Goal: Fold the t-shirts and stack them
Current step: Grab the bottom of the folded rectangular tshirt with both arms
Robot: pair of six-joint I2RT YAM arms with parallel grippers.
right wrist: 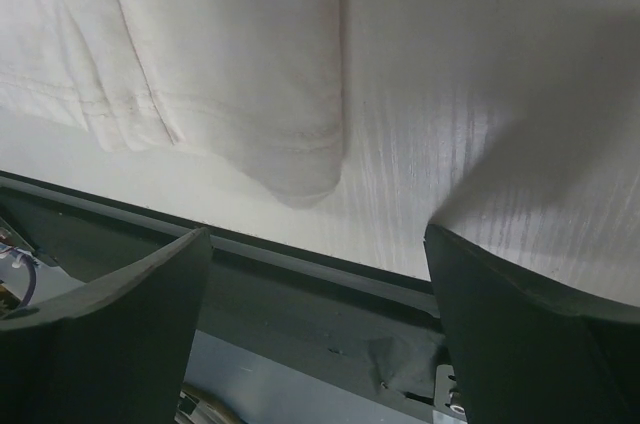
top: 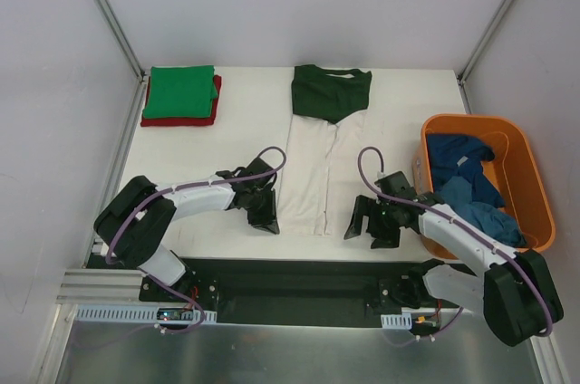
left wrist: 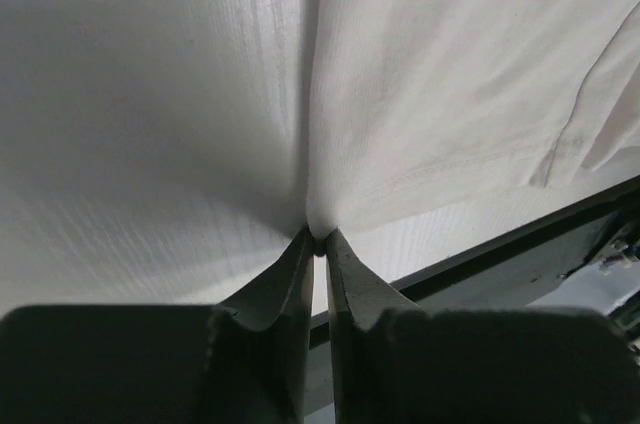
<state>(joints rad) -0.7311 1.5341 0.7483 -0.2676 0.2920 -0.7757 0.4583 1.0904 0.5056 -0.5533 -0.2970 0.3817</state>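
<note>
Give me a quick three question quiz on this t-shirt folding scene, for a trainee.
1. True or false: the left gripper pinches the near hem of the white t-shirt.
2. Which tops the folded pile at the far left? A. green tee B. red tee C. blue tee
3. What holds the blue shirts?
Key: 1 true; 2 A; 3 the orange tub.
</note>
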